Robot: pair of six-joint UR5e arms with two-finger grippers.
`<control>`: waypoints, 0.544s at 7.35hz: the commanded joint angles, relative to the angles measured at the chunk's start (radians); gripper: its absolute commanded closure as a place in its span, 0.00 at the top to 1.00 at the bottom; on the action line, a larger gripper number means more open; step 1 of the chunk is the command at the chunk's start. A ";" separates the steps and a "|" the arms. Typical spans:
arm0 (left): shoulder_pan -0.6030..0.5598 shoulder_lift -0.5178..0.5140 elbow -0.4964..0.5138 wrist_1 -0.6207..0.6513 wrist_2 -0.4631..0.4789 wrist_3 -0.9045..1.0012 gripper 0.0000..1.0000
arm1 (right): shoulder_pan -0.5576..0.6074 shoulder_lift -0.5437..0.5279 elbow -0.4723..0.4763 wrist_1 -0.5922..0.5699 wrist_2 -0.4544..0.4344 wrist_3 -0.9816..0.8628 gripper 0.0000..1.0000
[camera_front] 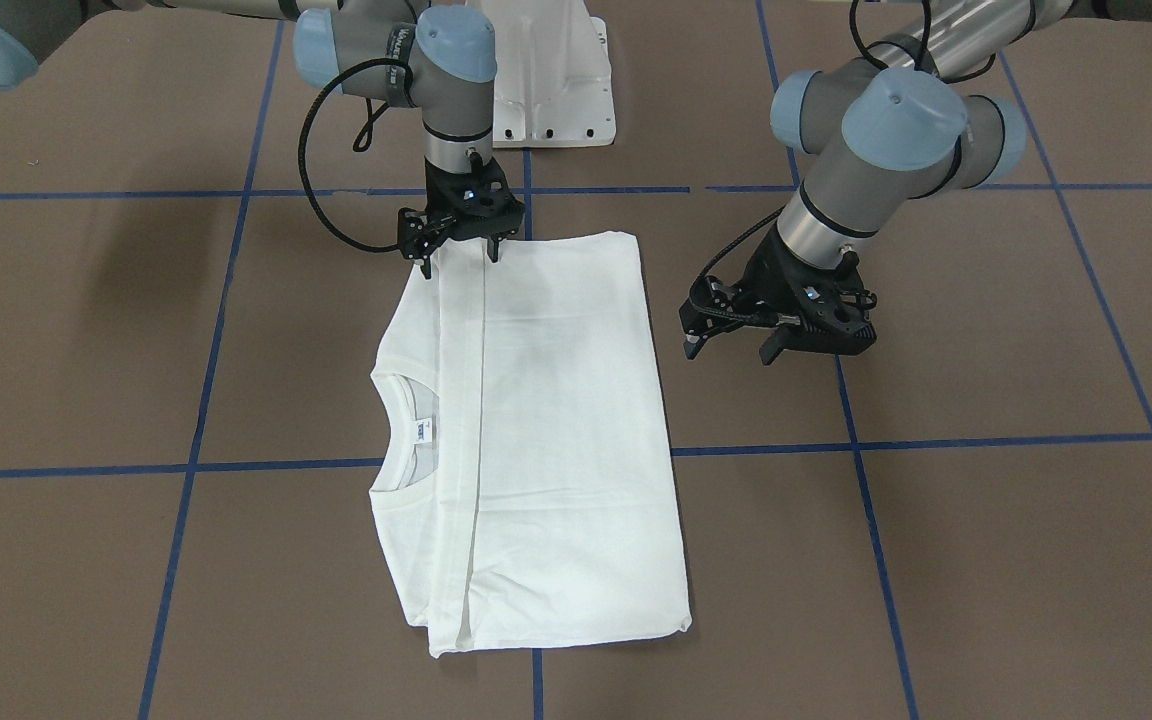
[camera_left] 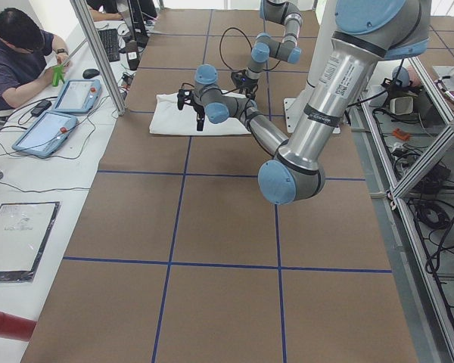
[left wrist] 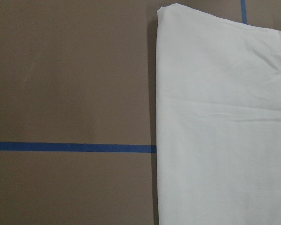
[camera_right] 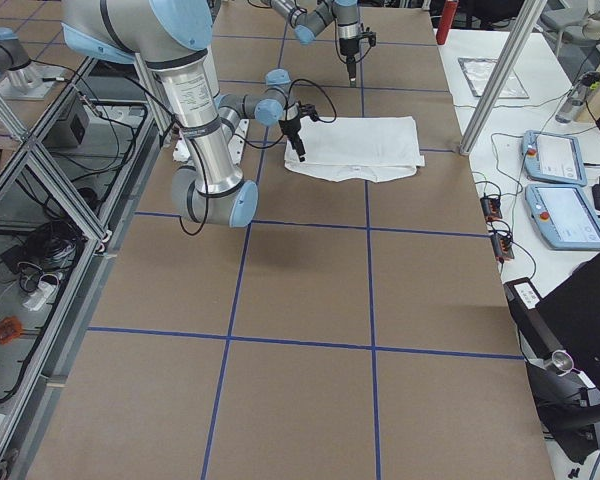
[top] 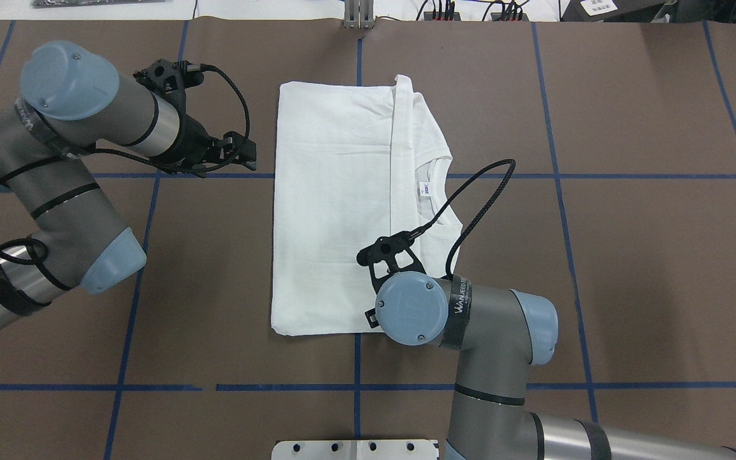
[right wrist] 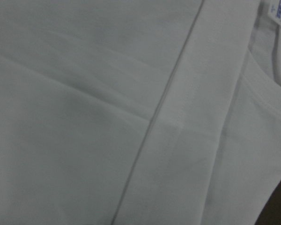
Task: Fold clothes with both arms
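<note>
The white shirt lies folded into a long rectangle on the brown table, plain side up, its neck label showing at the collar. My right gripper points straight down over the shirt's edge nearest the robot, fingers spread open with their tips at the cloth. The overhead view hides it beneath its own wrist. My left gripper hangs open and empty just off the shirt's long side, and also shows as the left gripper from overhead. The left wrist view shows that shirt edge; the right wrist view is filled with cloth.
The white pedestal base stands behind the shirt. Blue tape lines grid the table. A person sits at a side desk with tablets beyond the table's far edge.
</note>
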 commanded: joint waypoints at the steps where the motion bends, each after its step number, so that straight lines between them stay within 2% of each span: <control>1: 0.000 0.000 -0.001 -0.001 0.000 0.000 1.00 | -0.006 -0.002 -0.005 -0.002 0.003 -0.004 1.00; 4: 0.000 -0.001 -0.008 0.000 -0.002 0.000 1.00 | 0.001 -0.018 -0.004 -0.003 0.003 -0.017 1.00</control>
